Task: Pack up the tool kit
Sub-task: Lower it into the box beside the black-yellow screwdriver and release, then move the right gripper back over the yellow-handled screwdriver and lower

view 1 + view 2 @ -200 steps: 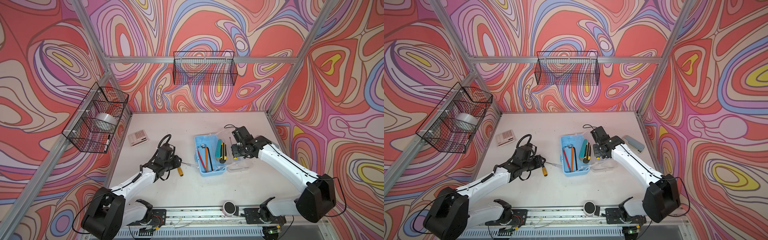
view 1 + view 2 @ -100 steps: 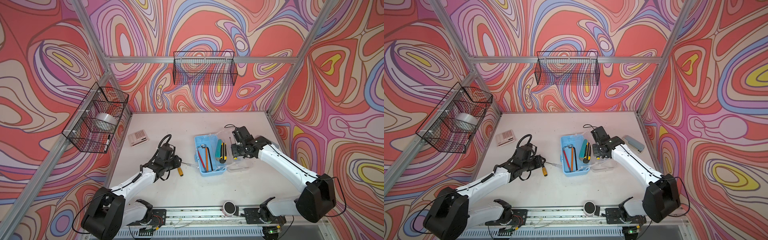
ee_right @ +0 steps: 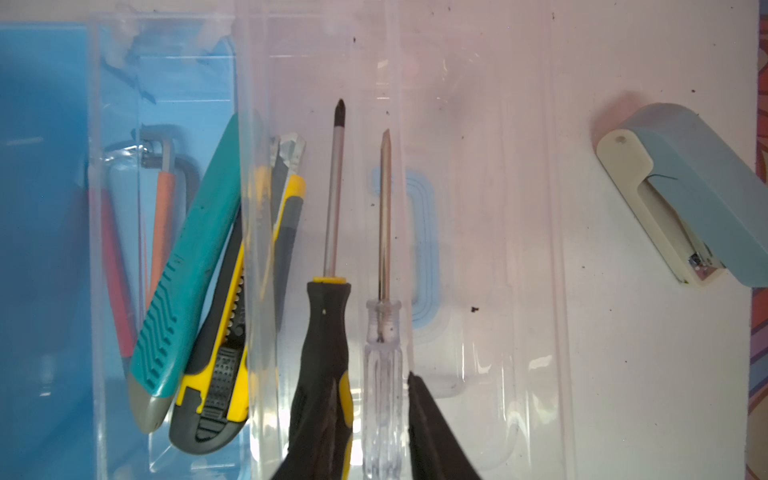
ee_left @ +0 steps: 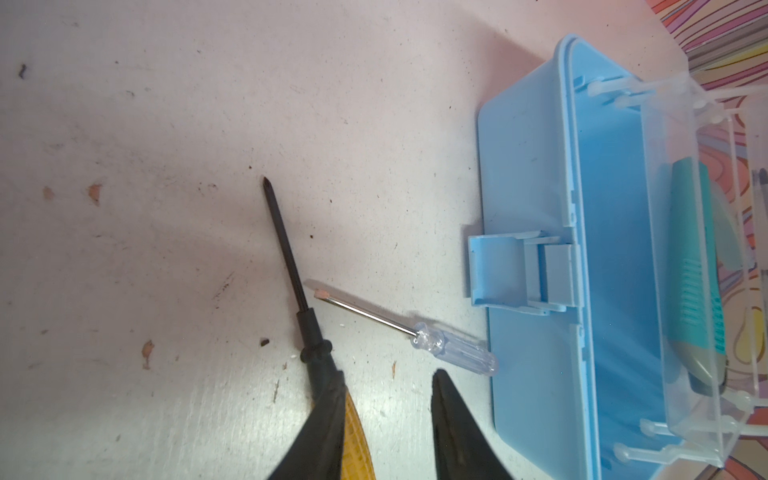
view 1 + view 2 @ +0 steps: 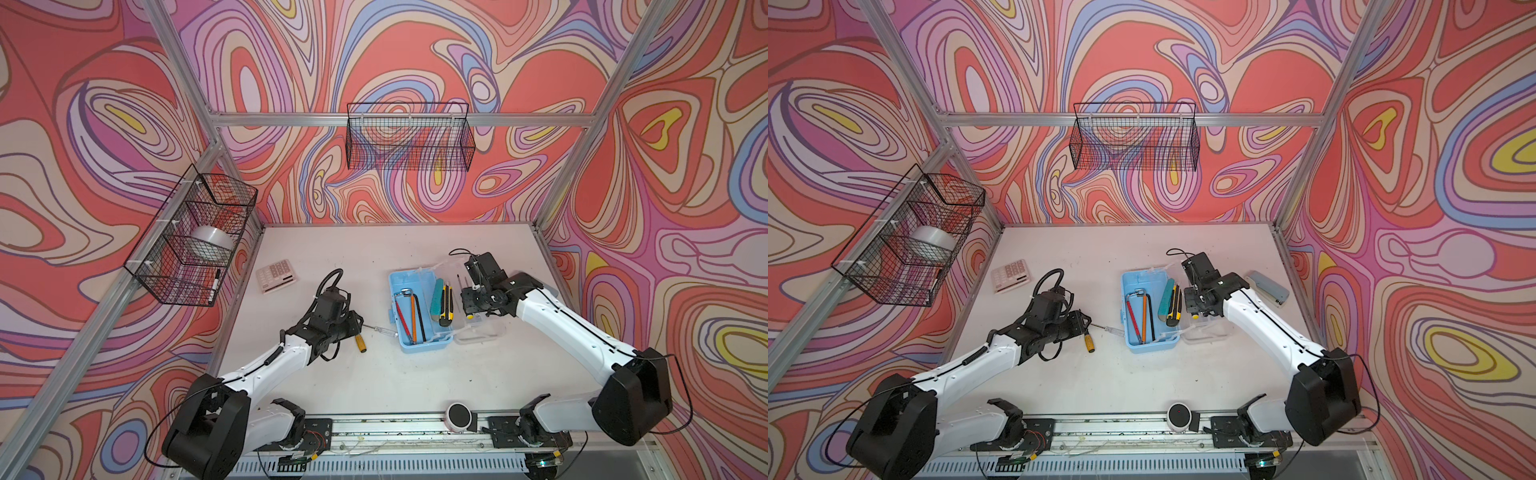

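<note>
The light-blue case (image 5: pixel 393 291) lies open mid-table, its clear lid (image 5: pixel 484 332) flat on the right. Inside it are hex keys (image 5: pixel 409 309), a teal cutter (image 5: pixel 437 291) and a yellow-black cutter (image 5: pixel 446 305). My right gripper (image 3: pixel 374 382) hangs over the lid, jaws slightly apart. A clear-handled screwdriver (image 3: pixel 382 353) lies between them, and a black-yellow screwdriver (image 3: pixel 328 316) lies under one finger. Left of the case, my left gripper (image 4: pixel 388 399) is open, with a yellow-handled screwdriver (image 4: pixel 286 257) against one finger. A small clear screwdriver (image 4: pixel 453 351) lies just ahead of it.
A grey-blue stapler (image 5: pixel 1266 287) lies by the right wall, behind the right arm. A calculator (image 5: pixel 276 275) sits at the back left. Wire baskets hang on the left wall (image 5: pixel 195 237) and the back wall (image 5: pixel 409 141).
My right gripper's jaws have parted a little around the clear-handled screwdriver. Neither arm has visibly moved.
</note>
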`<action>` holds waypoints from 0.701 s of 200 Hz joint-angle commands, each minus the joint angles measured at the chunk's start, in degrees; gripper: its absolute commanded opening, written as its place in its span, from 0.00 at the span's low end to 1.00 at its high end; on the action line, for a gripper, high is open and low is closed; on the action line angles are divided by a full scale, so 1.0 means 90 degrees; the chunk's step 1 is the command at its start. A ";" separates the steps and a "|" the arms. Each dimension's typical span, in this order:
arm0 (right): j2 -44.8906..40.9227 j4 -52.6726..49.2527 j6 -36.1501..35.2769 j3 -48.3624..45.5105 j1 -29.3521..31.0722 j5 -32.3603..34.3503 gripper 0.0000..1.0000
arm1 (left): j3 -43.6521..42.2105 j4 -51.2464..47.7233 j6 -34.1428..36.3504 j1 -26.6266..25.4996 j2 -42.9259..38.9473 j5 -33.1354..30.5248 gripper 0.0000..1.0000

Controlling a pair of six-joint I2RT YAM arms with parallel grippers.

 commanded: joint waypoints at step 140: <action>0.2388 0.0883 0.0720 0.2399 0.3242 -0.0623 0.36 | -0.0574 -0.0429 -0.0032 0.1221 -0.1051 0.0524 0.35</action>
